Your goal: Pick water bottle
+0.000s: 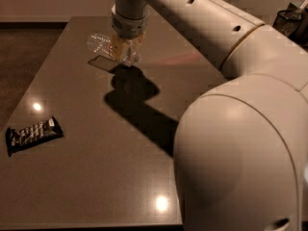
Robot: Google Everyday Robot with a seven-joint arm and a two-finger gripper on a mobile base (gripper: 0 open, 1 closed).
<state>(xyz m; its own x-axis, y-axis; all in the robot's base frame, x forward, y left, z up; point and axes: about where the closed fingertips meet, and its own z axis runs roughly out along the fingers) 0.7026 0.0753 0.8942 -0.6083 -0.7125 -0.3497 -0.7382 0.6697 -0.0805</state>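
Camera view, looking along the robot's cream-white jointed arm (226, 28) across a dark grey-brown rectangular table (72, 177).

The arm's bulky nearest segment stands over the table's near right corner. From there the arm reaches to the table's far end, where a grey wrist collar points down at a slight tilt.

The two-finger gripper (126, 54) hangs below this collar, above the far middle of the table. Its yellowish fingers (118, 49) are closed part-way onto the small clear ribbed plastic water bottle (102, 43), one on each side of the bottle's right-hand end.

The bottle lies roughly level in that grip, and its free end sticks out toward the table's left edge. Its cap and label band cannot be made out.

A small dark patch (100, 62) lies on the table just below the bottle. The arm's broad shadow (137, 105) runs from under the gripper toward the table's near right.

A black-wrapped snack bar with pale lettering (33, 134) lies flat near the table's left edge, well apart from the bottle.

A dark container (291, 18) stands beyond the table's far right corner; what is in it cannot be made out.
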